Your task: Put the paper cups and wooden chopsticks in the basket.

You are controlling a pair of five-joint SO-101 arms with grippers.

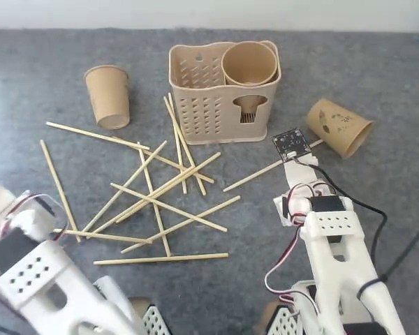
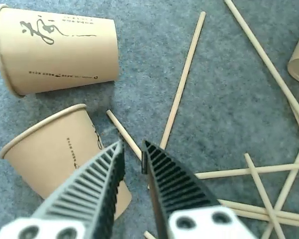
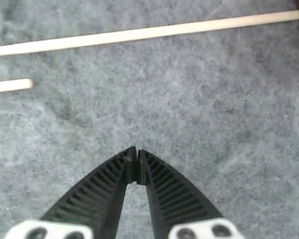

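One paper cup (image 1: 249,63) stands in the basket (image 1: 209,112)
It sits at the right end; left claw (image 2: 133,145) slightly parted, right claw (image 3: 137,149) pressed closed, both holding nothing

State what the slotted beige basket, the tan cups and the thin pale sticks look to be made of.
Slotted beige basket: probably moulded plastic, matte; uniform walls with punched slots.
Tan cup lying on its side: paper, matte; rolled rim, printed wall.
Thin pale sticks: apparently bare wood, unvarnished, no shine.
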